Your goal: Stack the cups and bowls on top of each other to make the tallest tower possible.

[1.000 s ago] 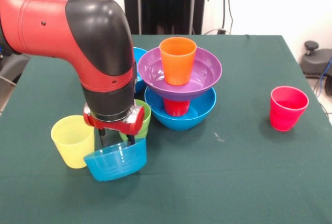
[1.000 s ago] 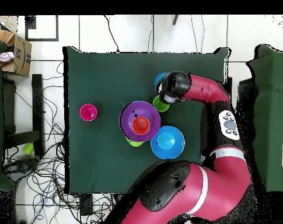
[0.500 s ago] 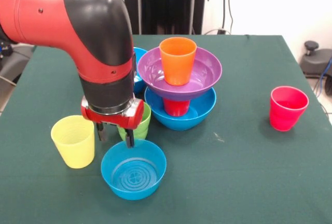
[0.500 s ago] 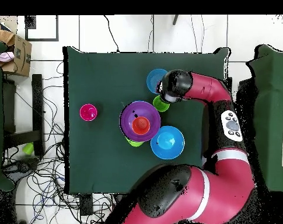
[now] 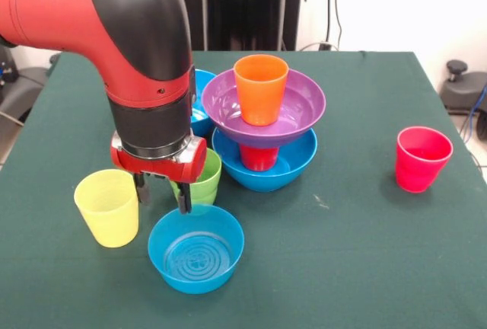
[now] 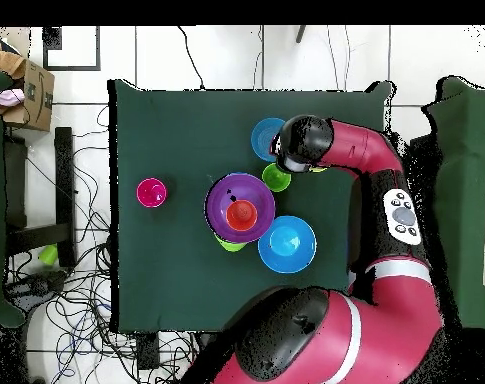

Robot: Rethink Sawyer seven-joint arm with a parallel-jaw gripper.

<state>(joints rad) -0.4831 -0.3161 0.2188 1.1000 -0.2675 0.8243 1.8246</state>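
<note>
Front view: gripper (image 5: 161, 196) hangs just above the small blue bowl (image 5: 196, 248) near the table's front edge – jaws apart, empty – tower (image 5: 263, 119) mid-table, open cloth (image 5: 342, 253) beside it; no writing visible

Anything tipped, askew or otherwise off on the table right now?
Nothing stands out. The tower sits level: orange cup in the purple bowl. The small blue bowl rests upright below the open gripper, and the loose cups stand upright.
</note>
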